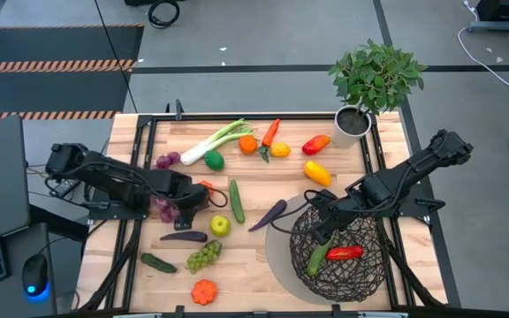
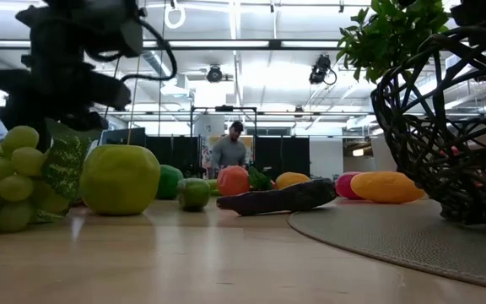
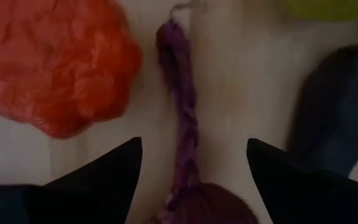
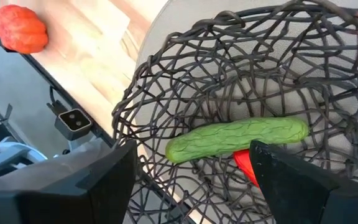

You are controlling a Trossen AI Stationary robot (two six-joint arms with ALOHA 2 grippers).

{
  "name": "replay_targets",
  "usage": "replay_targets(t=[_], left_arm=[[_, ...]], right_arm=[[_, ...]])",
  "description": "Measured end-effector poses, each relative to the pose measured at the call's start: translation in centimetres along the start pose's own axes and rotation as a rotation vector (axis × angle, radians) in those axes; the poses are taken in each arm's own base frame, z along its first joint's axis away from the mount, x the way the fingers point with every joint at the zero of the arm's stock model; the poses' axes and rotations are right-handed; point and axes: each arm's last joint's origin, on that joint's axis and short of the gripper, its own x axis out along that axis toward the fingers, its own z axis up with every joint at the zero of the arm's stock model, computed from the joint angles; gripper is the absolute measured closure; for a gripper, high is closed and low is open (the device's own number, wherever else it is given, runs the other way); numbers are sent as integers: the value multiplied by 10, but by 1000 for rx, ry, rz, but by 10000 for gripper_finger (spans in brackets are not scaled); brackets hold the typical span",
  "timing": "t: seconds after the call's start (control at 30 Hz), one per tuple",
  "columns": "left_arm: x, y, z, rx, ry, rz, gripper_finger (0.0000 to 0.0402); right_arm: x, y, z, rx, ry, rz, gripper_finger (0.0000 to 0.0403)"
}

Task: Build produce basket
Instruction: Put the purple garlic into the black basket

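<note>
Two items, a cucumber (image 4: 236,139) and red pepper (image 1: 344,253), sit in the basket (image 1: 360,278). Your left gripper (image 3: 191,163), spread over a string of red onions, could nudge the neighbouring orange pumpkin (image 3: 55,65); right gripper (image 4: 191,163) hovers open above the basket.

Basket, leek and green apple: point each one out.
basket (image 1: 371,276), high view, on its woven wire wall.
leek (image 1: 222,138), high view, on the middle of its stalk.
green apple (image 2: 119,179), low view, on its front face.
</note>
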Motion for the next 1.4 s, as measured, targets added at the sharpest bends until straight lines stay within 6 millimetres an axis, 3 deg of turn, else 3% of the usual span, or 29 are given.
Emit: replay_targets(t=[0.2, 0.43, 0.57, 0.77, 0.93, 1.17, 1.4], left_arm=[[23, 8, -5, -50, 79, -29, 104], [31, 12, -3, -60, 108, -23, 130], [33, 15, -2, -86, 101, -23, 182], [33, 21, 1, -145, 78, -26, 301], [31, 22, 2, -231, 89, -129, 379], [10, 18, 15, -287, 138, -203, 371], [-40, 16, 42, -265, 118, -204, 357]], right_arm=[[0, 0, 0, 0, 2, -2, 90], [0, 0, 0, -3, 2, -3, 90], [0, 0, 0, -3, -2, -2, 90], [0, 0, 0, -17, -3, -1, 90], [0, 0, 0, -39, -4, -2, 90], [0, 0, 1, -86, -9, -6, 90], [0, -1, 2, -121, -42, -14, 90]])
